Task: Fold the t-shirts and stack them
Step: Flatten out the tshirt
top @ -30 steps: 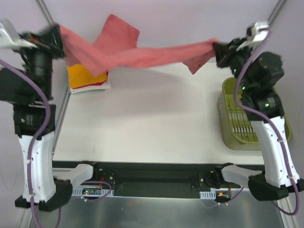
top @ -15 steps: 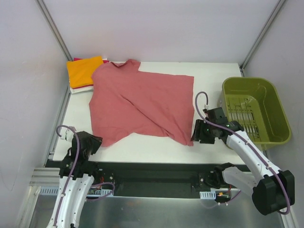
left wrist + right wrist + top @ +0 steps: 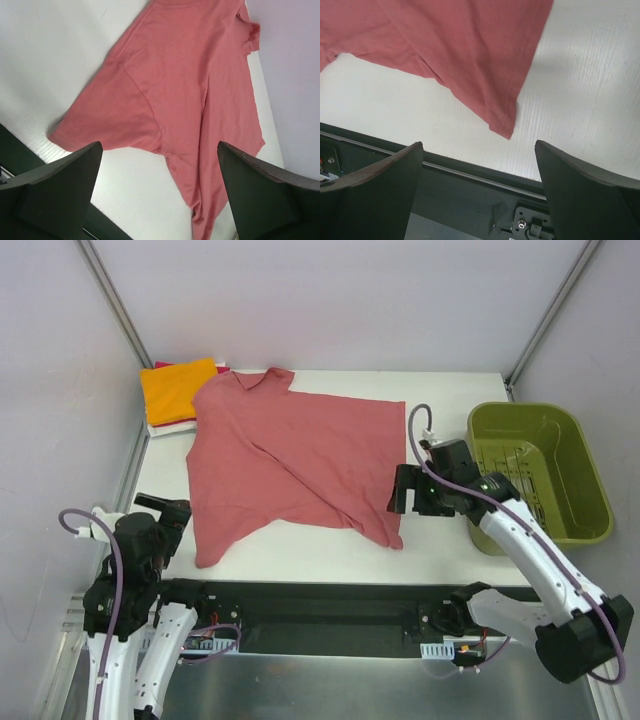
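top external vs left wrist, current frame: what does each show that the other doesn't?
Top external only: the folded orange t-shirt at the far-left corner, the olive-green basket on the right, and the right gripper beside the near-right corner of the salmon-red t-shirt. Left wrist only: the left gripper close up, its fingers spread wide with nothing between them. Both: the salmon-red t-shirt lying spread out and creased on the white table.
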### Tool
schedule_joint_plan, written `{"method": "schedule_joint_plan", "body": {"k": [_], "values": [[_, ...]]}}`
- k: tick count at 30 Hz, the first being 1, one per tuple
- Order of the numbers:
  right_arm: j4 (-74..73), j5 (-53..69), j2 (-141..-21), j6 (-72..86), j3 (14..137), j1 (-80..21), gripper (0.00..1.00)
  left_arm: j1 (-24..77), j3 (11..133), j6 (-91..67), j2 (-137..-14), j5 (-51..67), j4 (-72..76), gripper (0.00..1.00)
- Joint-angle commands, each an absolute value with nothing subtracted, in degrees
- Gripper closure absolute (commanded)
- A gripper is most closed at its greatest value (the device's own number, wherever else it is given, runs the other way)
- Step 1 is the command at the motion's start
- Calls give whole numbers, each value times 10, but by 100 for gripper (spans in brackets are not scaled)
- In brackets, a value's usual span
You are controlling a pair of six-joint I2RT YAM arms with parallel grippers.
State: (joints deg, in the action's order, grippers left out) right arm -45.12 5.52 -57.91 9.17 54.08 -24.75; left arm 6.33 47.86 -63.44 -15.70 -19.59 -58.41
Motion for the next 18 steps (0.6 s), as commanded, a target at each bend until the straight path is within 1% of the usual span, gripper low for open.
{"method": "schedule_joint_plan", "body": {"k": [1,2,3,4,5,6,8,9,11,14,18], "values": [[-411,44,-669,77,595,-283,3,62,478,-566,-224,-150,-520,1],[-402,47,-687,80,598,-295,3,62,463,-550,-257,-125,-489,1],[-378,52,-724,92,603,-300,3,62,455,-539,-278,-72,-440,1],[-365,61,-744,97,606,-304,3,62,447,-520,-301,-49,-412,1],[-353,87,-764,100,610,-313,3,62,433,-508,-350,-23,-388,1],[-330,98,-804,108,613,-319,3,62,430,-500,-375,-5,-356,1],[-317,123,-844,115,633,-338,3,62,425,-485,-451,41,-330,1],[-312,124,-879,119,639,-344,3,62,425,-480,-474,49,-320,1],[-309,120,-909,126,648,-357,3,62,422,-471,-528,49,-304,1],[-297,113,-953,135,638,-357,3,62,416,-458,-576,25,-290,1],[-296,110,-1003,145,619,-339,3,62,411,-448,-613,-10,-283,1]]}}
